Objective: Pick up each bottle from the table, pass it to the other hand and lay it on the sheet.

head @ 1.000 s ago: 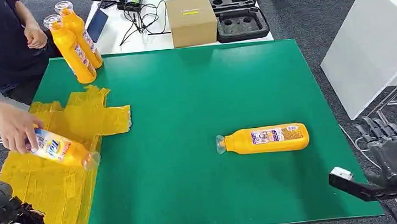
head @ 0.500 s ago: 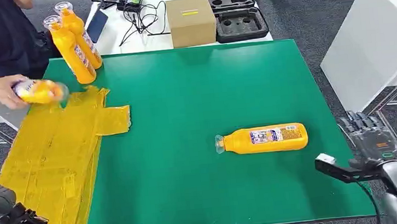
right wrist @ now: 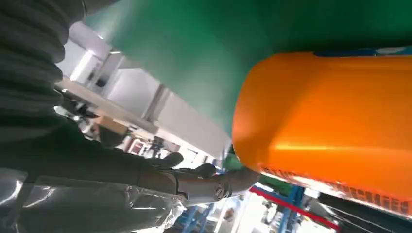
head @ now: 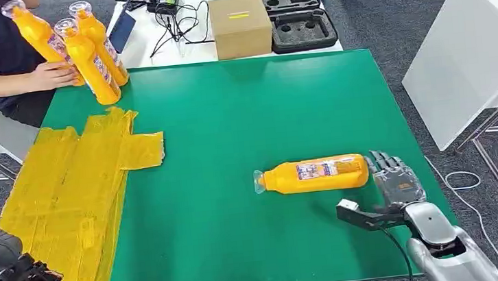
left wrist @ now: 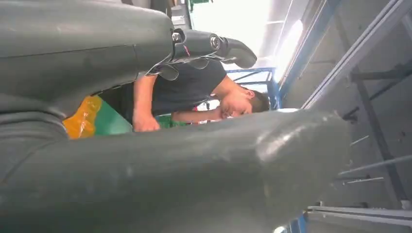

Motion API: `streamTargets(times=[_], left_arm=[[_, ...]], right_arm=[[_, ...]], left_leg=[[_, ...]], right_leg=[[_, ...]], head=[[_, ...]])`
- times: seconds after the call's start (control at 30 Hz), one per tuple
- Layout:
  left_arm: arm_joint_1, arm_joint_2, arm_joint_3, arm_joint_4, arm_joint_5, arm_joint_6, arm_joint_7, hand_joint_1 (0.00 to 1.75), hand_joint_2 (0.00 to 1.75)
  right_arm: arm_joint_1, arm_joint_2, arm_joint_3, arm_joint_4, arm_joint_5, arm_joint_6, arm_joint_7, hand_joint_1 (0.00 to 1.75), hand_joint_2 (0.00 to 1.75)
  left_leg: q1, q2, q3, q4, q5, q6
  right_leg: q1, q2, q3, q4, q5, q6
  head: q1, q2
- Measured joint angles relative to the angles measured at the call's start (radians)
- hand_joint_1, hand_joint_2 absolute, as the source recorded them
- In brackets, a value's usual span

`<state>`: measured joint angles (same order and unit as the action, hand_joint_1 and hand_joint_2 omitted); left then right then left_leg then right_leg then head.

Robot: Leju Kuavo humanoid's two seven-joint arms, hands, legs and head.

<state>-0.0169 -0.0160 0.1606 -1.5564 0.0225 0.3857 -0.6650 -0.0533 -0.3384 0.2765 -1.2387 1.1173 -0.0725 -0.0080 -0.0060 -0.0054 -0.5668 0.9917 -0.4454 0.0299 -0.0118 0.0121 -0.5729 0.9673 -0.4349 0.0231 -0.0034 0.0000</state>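
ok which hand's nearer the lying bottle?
Right. The right hand is at the base end of the lying bottle; the left hand is far across, by the yellow sheet.

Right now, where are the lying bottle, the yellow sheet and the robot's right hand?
lying bottle (head: 318,174), head view, middle of its body.
yellow sheet (head: 66,199), head view, bare middle.
right hand (head: 395,180), head view, back of the hand.

bottle (head: 315,175) lying on mat | right hand (head: 395,183) touching base
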Motion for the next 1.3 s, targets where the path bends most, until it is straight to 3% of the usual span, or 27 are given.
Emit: streamTargets(times=[0.1,0.13,0.53,0.87,0.9,1.13,1.3], left_arm=[[0.000,0.000,0.000,-0.011,-0.003,0.000,0.011,0.00,0.00],[0.000,0.000,0.000,-0.013,-0.003,0.000,0.013,0.00,0.00],[0.036,0.000,0.008,-0.071,-0.029,-0.020,0.041,0.00,0.00],[0.087,-0.012,0.027,-0.107,-0.041,-0.042,0.024,0.00,0.00],[0.087,-0.013,0.028,-0.107,-0.041,-0.042,0.024,0.00,0.00],[0.082,-0.017,0.029,-0.107,-0.041,-0.042,0.024,0.00,0.00],[0.050,-0.019,0.029,-0.095,-0.041,-0.034,0.024,0.00,0.00]], right_arm=[[-0.007,0.028,0.021,-0.002,0.013,0.001,0.019,0.00,1.75],[-0.008,0.033,0.023,-0.003,0.015,0.002,0.021,0.00,0.00],[-0.003,0.081,-0.008,-0.174,0.176,-0.018,0.116,0.00,0.00],[0.070,0.106,-0.082,-0.362,0.222,-0.046,0.098,0.00,0.00],[0.070,0.109,-0.084,-0.364,0.223,-0.045,0.098,0.00,1.75],[0.056,0.119,-0.087,-0.357,0.210,-0.021,0.080,0.00,1.75],[-0.036,0.124,-0.048,-0.248,0.142,-0.001,0.034,0.00,1.75]], left_leg=[[0.000,-0.002,0.000,0.000,0.000,0.000],[0.000,-0.002,0.000,0.000,0.000,0.000],[0.000,-0.003,0.000,0.000,0.000,0.000],[-0.001,-0.003,-0.001,0.000,0.000,0.000],[-0.001,-0.003,-0.001,0.000,0.000,0.000],[-0.001,-0.003,-0.001,0.000,0.001,0.001],[-0.001,-0.002,-0.001,0.000,0.001,0.001]], right_leg=[[0.000,-0.001,0.000,0.000,0.000,0.000],[0.000,-0.001,0.000,0.000,0.000,0.000],[0.000,-0.001,0.000,0.000,0.000,0.000],[-0.001,-0.002,0.000,0.000,0.000,0.000],[-0.001,-0.002,0.000,0.000,0.000,0.000],[-0.001,-0.002,0.000,0.000,0.000,0.000],[-0.001,-0.001,0.000,0.000,0.001,0.001]], head=[[0.000,0.000],[0.000,0.000],[0.000,0.000],[0.000,0.000],[0.000,0.000],[0.000,0.000],[0.000,0.000]])
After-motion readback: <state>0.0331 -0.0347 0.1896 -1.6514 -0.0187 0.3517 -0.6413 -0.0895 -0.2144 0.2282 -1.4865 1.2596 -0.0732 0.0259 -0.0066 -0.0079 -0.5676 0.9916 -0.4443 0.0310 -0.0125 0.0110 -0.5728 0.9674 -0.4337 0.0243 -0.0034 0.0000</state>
